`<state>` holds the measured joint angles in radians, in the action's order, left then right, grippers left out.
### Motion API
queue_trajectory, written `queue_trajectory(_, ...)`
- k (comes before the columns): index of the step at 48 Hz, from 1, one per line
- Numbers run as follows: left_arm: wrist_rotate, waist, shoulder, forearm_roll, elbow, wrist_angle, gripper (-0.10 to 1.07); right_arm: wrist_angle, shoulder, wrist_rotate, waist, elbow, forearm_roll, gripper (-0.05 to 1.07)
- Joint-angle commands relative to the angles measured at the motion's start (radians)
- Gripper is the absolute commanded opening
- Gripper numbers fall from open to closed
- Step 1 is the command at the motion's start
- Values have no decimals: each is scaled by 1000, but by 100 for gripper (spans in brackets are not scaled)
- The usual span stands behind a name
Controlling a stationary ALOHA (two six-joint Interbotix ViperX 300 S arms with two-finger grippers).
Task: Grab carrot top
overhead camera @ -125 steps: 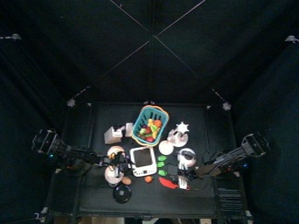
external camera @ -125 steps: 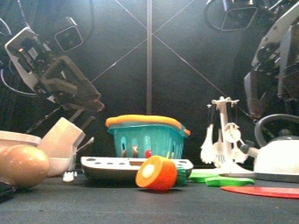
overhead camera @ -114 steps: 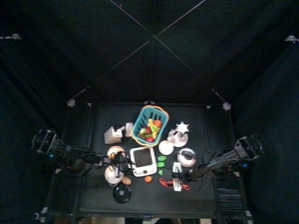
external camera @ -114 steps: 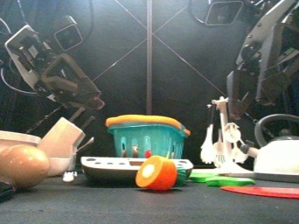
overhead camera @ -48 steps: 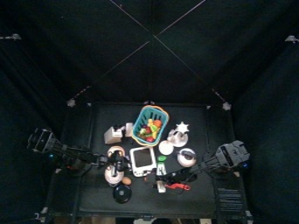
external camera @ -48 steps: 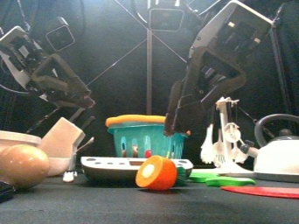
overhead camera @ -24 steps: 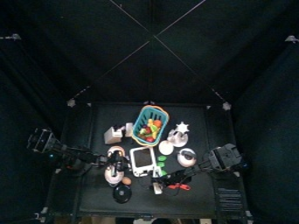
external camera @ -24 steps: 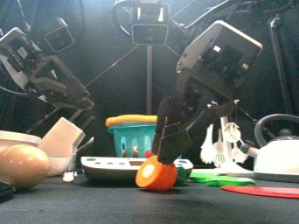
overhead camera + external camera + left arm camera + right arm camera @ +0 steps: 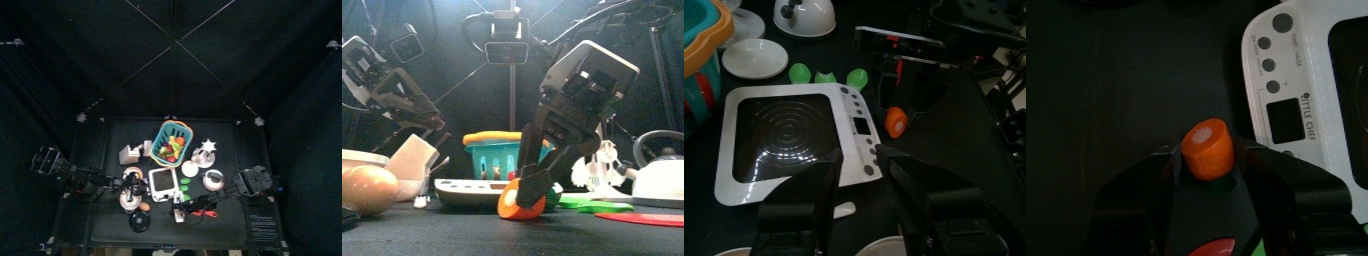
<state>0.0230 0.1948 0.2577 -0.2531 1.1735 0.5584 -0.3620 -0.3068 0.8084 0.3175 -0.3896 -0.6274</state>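
Observation:
The carrot [image 9: 1207, 148] is a small orange piece lying on the black table just off the white toy cooktop's [image 9: 1313, 90] button side. In the front view the carrot [image 9: 519, 200] is low in the middle. My right gripper [image 9: 1209, 152] has come down over it and stands open, one jaw on each side of the carrot's end with a thin gap to each. From the front, the right gripper [image 9: 532, 192] slants down from the upper right. My left gripper [image 9: 861, 178] rests open above the cooktop's [image 9: 791, 130] near edge, and the carrot [image 9: 898, 108] shows beyond it.
A teal basket [image 9: 509, 160] of toy fruit stands behind the cooktop. A white kettle [image 9: 663, 175] and utensil rack [image 9: 596, 150] are at the right, with a green piece [image 9: 589, 202] and a red toy knife in front. A brown egg shape [image 9: 366, 188] sits at the left.
My right arm has swung down and leftward from high at the right until its jaws straddle the carrot, and they have narrowed a little. The left arm has not moved.

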Motion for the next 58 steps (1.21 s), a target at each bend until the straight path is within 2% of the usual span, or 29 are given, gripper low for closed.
queue_trajectory(1,0,0,6,0,-11,5,75,15,6,3,-6,20,6,79)
queue_trajectory(15,0,0,6,0,-11,3,75,20,-5,2,-12,25,8,78)
queue_trajectory(35,2,-2,6,3,-17,3,75,12,101,3,-35,2,6,78)
queue_trajectory(58,0,-2,6,0,-15,3,75,15,104,5,-38,-5,12,78)
